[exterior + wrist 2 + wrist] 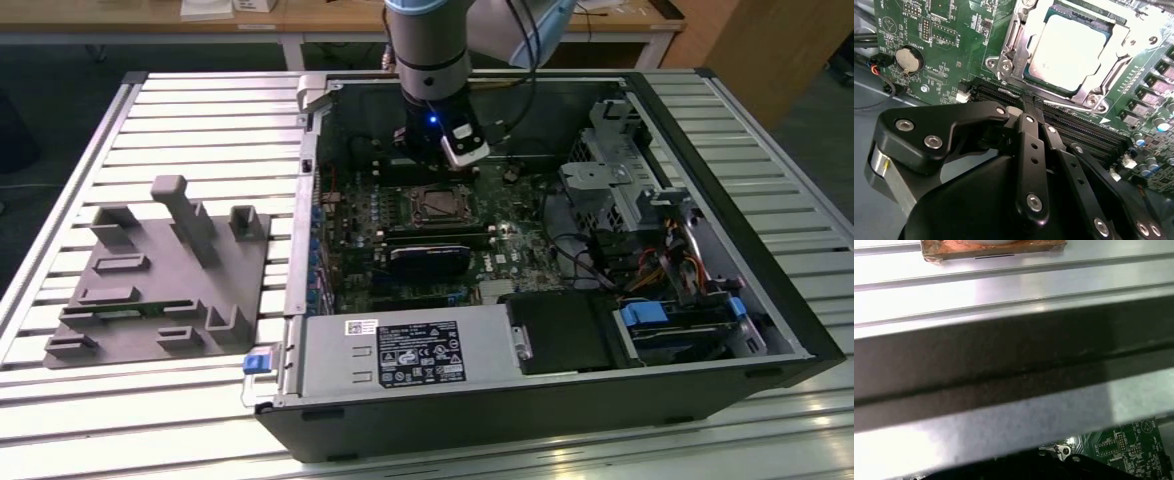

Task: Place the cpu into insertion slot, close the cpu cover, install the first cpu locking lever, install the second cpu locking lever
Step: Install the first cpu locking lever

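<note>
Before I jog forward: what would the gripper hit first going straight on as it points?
Probably the long black memory slots just ahead of the gripper, short of the cpu cover; depth is hard to judge.

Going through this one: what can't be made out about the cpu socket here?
Second wrist view: the cpu cover is cut off at the picture's edge, so its latching is unclear.
Exterior view: the insertion slot is too small to judge.
First wrist view: the case wall hides most of the board.
</note>
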